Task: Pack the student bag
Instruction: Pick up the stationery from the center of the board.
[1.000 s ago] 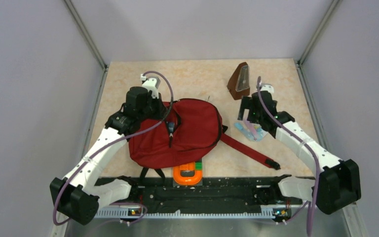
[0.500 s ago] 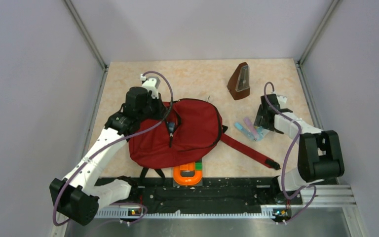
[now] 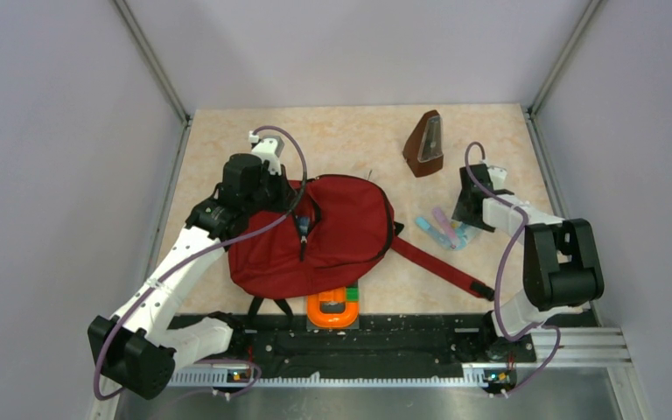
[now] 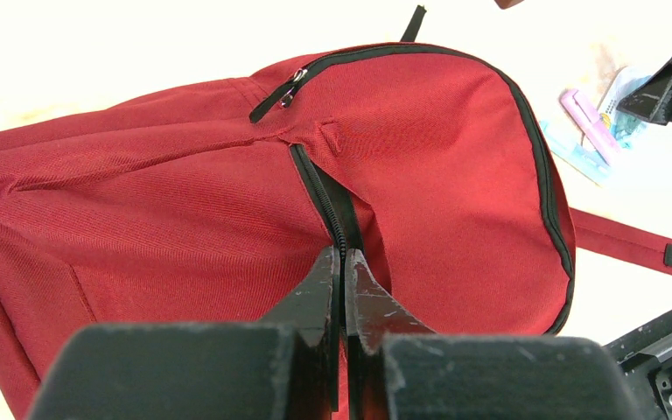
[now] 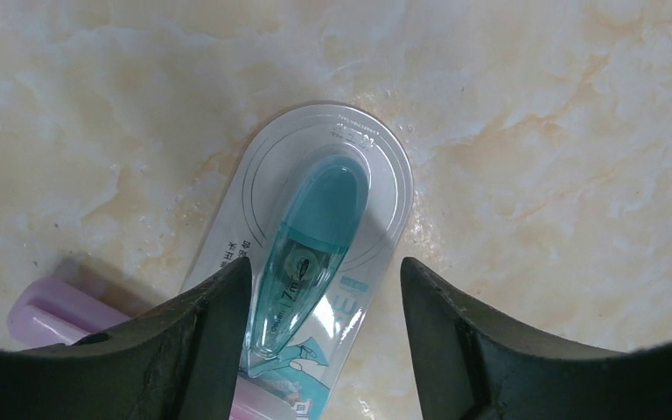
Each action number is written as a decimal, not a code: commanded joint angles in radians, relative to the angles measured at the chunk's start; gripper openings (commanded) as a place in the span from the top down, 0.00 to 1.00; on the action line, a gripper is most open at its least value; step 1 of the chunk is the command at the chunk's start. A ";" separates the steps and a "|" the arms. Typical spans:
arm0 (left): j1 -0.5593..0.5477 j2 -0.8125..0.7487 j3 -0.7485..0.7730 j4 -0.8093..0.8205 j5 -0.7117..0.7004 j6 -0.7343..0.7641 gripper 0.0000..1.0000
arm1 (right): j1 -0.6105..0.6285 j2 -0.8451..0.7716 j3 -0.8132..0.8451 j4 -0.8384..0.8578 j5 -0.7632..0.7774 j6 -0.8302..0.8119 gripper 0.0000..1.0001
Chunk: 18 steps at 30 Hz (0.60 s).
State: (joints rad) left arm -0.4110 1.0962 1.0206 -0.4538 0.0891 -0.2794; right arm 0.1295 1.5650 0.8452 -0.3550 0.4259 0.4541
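**Top external and wrist views: holding on the left, reaching on the right**

Spread across a beige marbled worktop [image 3: 350, 131], everything for the job. Largest by far, a dark-red fabric student bag [image 3: 341, 241], lying flat at centre-left, close to the arm bases, with a long red strap [image 3: 442, 267] trailing off to the right.

Gripped at its black zipper track [image 4: 319, 188] by the left gripper [image 4: 343, 262], fingers pressed together on the fabric edge. Most likely held so as to steady the mouth or draw it open for loading. Cannot tell how far the zip is undone.

Standing upright at the far side, well apart from the bag, a brown wedge-shaped metronome-like object [image 3: 425, 144]. Tucked against the bag's near edge, an orange U-shaped piece [image 3: 332, 312] with a small green block [image 3: 351, 293] touching it.

Poised to the right of the bag, the right gripper [image 5: 324, 293], fingers spread wide. Placed one on each side of a clear blister card holding a teal correction-tape dispenser [image 5: 315, 236], apparently lined up to close on it as the next item to pack. No contact visible yet.

Just beside that card, a pale pink pen-like item [image 5: 44, 311]. A risk of being nudged or caught in the same grasp.
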 commanded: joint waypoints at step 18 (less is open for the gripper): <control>-0.005 -0.050 0.026 0.129 0.027 -0.006 1.00 | -0.034 0.058 0.003 0.118 -0.050 0.046 0.55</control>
State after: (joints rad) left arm -0.4110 1.0962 1.0206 -0.4538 0.0887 -0.2794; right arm 0.1062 1.6058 0.8452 -0.2523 0.3950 0.4847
